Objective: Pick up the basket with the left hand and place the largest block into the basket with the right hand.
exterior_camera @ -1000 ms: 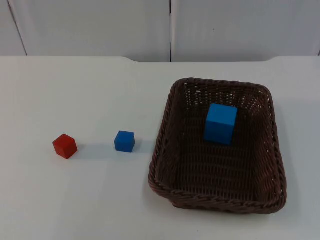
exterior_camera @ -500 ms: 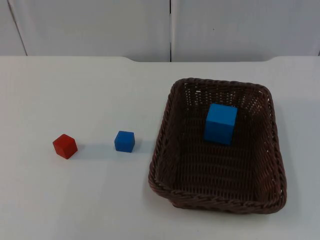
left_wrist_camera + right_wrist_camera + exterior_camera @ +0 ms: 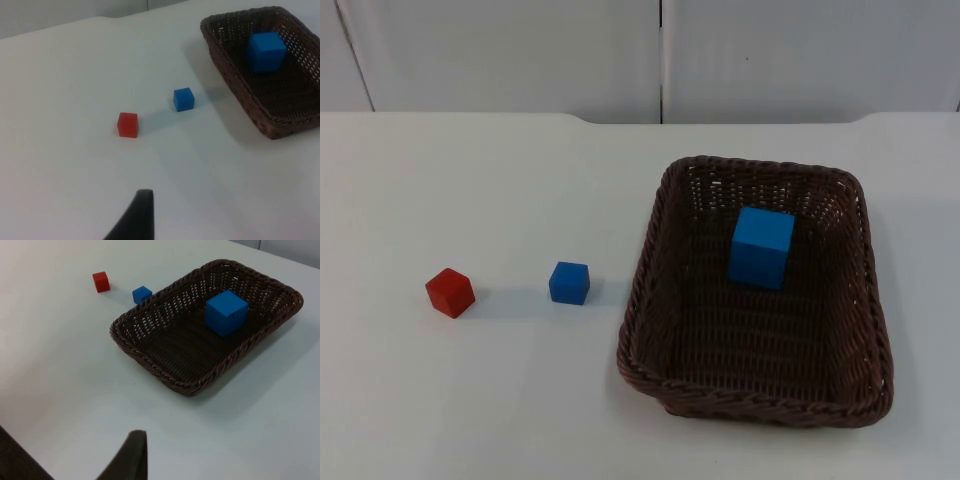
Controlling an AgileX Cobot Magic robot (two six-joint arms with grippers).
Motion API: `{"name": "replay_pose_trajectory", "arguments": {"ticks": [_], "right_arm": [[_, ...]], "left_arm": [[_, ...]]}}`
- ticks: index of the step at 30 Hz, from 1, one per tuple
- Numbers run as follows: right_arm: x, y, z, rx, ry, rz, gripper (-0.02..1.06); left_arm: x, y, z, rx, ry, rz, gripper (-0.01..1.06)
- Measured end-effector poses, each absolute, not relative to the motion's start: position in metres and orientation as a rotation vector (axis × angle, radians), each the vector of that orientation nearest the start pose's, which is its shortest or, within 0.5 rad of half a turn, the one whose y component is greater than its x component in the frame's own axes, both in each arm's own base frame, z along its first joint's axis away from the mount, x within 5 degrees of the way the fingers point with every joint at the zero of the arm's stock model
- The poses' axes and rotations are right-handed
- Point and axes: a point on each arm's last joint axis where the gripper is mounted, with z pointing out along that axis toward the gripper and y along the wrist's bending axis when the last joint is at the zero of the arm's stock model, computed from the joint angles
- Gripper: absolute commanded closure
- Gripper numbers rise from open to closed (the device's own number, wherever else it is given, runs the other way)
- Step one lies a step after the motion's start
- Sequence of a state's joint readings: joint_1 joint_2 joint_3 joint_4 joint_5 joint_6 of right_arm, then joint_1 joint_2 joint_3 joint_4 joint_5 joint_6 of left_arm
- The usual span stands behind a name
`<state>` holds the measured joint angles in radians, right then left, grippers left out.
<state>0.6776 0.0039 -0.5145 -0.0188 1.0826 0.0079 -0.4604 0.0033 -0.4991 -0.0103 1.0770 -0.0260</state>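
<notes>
- Three blocks and one basket are sitting on the white table (image 3: pixel 520 400).
- Small red block (image 3: pixel 450 292) is lying toward the table's left edge, apart from the rest.
- Small blue block (image 3: pixel 569 282) is lying between the red block and the basket, touching neither.
- Brown wicker basket (image 3: pixel 645 290) is standing toward the table's right edge, flat on the surface.
- Large blue block (image 3: pixel 761 247) is resting inside the basket, near its far wall.
- Left gripper (image 3: pixel 135 220) is hanging above the table, well apart from the blocks; finger spacing cannot be determined.
- Right gripper (image 3: pixel 131 457) is hanging above the table near the basket; finger spacing cannot be determined.
</notes>
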Motion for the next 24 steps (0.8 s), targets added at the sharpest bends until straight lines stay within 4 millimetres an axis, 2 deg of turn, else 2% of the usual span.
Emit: {"name": "replay_pose_trajectory", "arguments": {"ticks": [18,24], "right_arm": [[-0.0044,-0.0055,0.2795,-0.682,1.965,0.400,-0.01],[-0.0044,-0.0055,0.2795,-0.682,1.965,0.400,-0.01]], "left_arm": [[-0.0048,0.0015,0.2757,0.449,2.030,-0.311,0.00],[-0.0049,0.0011,0.2757,0.378,2.041,-0.269,0.00]]}}
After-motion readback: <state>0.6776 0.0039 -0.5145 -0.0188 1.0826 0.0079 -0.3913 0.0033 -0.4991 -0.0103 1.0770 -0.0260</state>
